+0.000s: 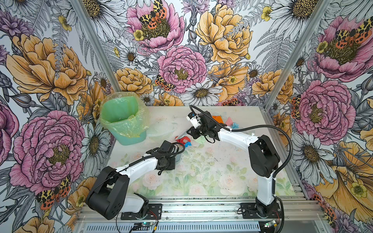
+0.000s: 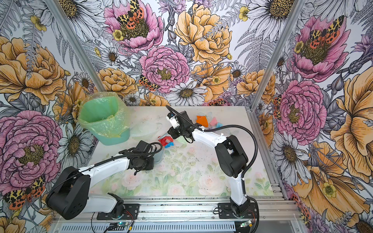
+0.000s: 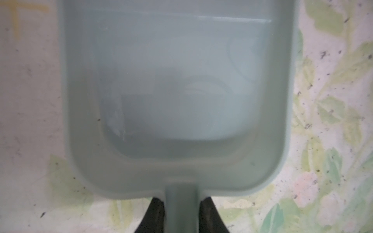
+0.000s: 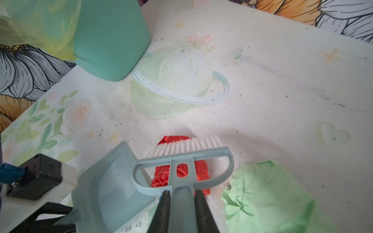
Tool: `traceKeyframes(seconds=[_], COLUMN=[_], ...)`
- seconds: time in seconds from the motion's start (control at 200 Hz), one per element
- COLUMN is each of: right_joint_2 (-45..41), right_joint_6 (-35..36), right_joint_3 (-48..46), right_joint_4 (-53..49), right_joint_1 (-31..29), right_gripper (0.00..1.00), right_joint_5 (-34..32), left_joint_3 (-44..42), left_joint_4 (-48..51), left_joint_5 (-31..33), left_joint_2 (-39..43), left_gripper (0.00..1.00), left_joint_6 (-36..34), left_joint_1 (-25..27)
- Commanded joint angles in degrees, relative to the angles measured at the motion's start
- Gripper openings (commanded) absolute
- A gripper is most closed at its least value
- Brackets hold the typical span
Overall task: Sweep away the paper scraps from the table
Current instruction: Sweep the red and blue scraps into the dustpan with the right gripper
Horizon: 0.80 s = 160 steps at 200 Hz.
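Note:
On the table (image 1: pixel 212 173), a red paper scrap (image 1: pixel 180 139), a blue one (image 1: pixel 187 144) and a pale green one (image 1: pixel 199 140) lie together near the middle. Orange (image 1: pixel 218 119), pink (image 1: pixel 229 121) and light blue (image 1: pixel 234 126) scraps sit at the back right. My right gripper (image 4: pixel 182 193) is shut on the handle of the grey brush (image 4: pixel 182 159), whose white bristles rest on the red scrap (image 4: pixel 159 177); the green scrap (image 4: pixel 268 193) lies beside it. My left gripper (image 3: pixel 182 203) is shut on the handle of the grey-blue dustpan (image 3: pixel 177 100), which lies empty on the table with its mouth near the red scrap.
A green bin (image 1: pixel 125 121) lined with a yellowish bag stands at the back left, close to the dustpan (image 4: pixel 113 181). Flowered walls enclose the table on three sides. The arm bases sit on an aluminium rail (image 1: pixel 201 209) at the front edge.

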State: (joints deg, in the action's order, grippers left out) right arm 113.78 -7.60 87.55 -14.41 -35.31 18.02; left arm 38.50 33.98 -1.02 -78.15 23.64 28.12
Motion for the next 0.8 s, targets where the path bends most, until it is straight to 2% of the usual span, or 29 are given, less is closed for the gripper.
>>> traceKeyframes(seconds=[0.0,0.165,0.46,0.796], right_joint_2=[-1.29,-0.93,-1.84,-4.60], right_joint_6=[0.91,1.86,8.65,12.56], right_joint_3=[2.79,4.01,2.61,-1.30], right_joint_4=[0.34,0.34,-1.51,-3.22], right_joint_1=[0.18,0.28,0.24,-0.19], right_gripper=[0.00,0.00,0.00,0.00], right_joint_5=[-1.31,-4.64,-15.98,-17.75], left_joint_3=[-0.09,-0.31,-0.69,-0.73], left_joint_4=[-1.57,-1.59,-1.60,-1.46], left_joint_5=[0.39,0.05,-0.03,-1.75], left_joint_2=[0.19,0.58,1.42,0.92], left_gripper=[0.00,0.00,0.00,0.00], left_joint_6=[0.52,0.53,0.65,0.62], left_joint_1=[0.75,1.02,1.47,3.58])
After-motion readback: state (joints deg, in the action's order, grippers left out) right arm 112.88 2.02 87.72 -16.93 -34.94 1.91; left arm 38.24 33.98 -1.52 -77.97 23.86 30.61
